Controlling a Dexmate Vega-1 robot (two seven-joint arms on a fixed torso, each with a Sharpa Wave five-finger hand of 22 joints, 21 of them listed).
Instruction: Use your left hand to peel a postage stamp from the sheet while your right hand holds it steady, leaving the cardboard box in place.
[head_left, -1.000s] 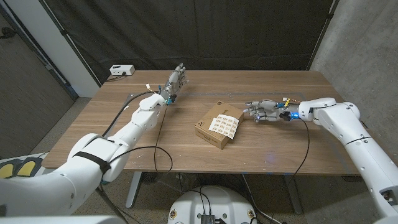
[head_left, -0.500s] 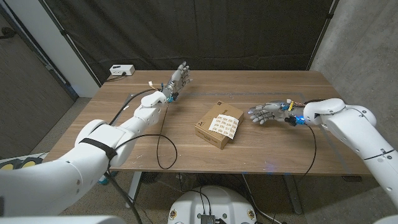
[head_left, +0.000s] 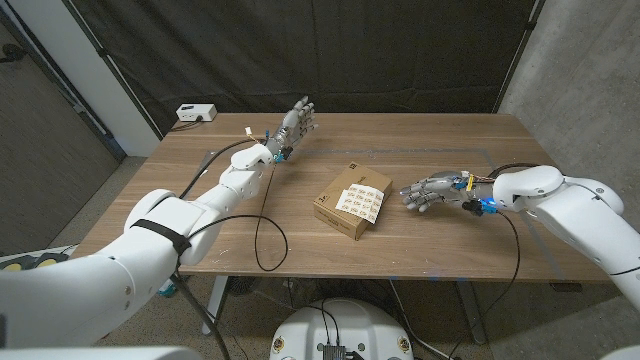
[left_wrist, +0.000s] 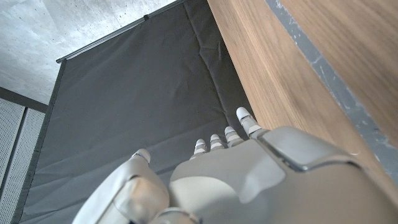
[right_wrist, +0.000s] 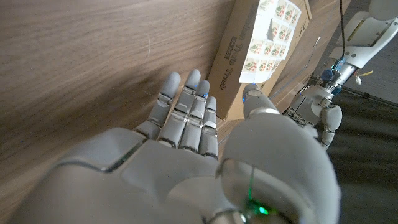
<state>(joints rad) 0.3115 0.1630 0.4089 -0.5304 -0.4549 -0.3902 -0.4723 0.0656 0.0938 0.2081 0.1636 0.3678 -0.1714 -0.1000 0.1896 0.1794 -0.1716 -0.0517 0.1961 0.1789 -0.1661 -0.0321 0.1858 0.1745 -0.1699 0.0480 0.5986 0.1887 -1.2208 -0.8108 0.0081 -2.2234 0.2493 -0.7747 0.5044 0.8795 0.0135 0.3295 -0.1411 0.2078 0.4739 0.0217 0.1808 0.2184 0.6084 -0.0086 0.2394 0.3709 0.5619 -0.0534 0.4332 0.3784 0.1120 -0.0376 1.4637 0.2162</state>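
Right hand nearer the stamp sheet; left hand far off at upper centre-left.

My right hand (head_left: 428, 191) sits right of centre in the head view, fingers loosely spread and holding nothing, fingertips aimed toward picture left at the cardboard box (head_left: 351, 203). A strip of bare table lies between them. The sheet of stamps (head_left: 361, 201) lies on the box top at frame centre, its long axis running from upper left to lower right. In the right wrist view the sheet (right_wrist: 275, 37) lies just past my fingertips (right_wrist: 188, 79). My left hand (head_left: 295, 124) is raised above the table's far edge, fingers spread and empty, well apart from the box. I judge the right hand must reach the sheet first.
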